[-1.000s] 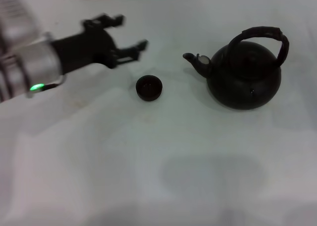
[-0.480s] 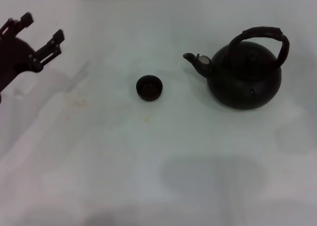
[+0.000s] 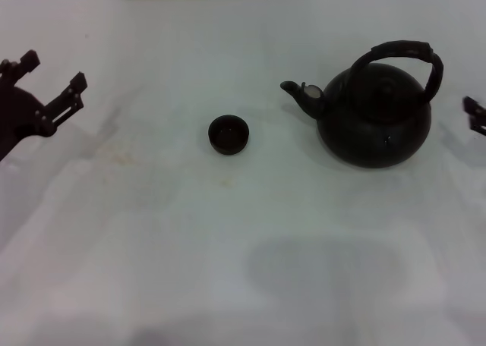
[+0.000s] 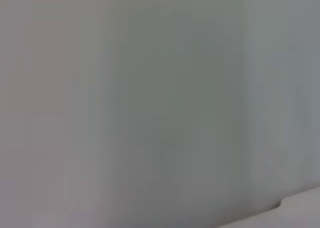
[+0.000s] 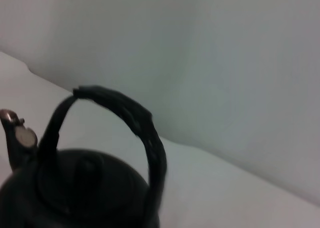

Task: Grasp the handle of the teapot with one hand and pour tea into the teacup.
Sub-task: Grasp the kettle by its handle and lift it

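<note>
Left gripper (image 3: 52, 79): it has been pulling back from beside the teacup (image 3: 228, 133) and is now sitting at the table's left edge, jaws apart, holding nothing.
Right gripper (image 3: 474, 114): just now coming into sight at the right edge, near the teapot (image 3: 376, 114); I cannot tell how its jaws are standing.
Meaning: the right arm looks to be taking over the grasp, with the handle (image 3: 402, 54) still untouched.
Teapot: standing upright right of centre, spout pointing toward the teacup, well apart from it.
Tea: none is pouring.
Surface: a plain white table (image 3: 228, 247), faintly stained near the cup.
Room: a bare pale wall (image 5: 225, 63) is rising behind.
</note>
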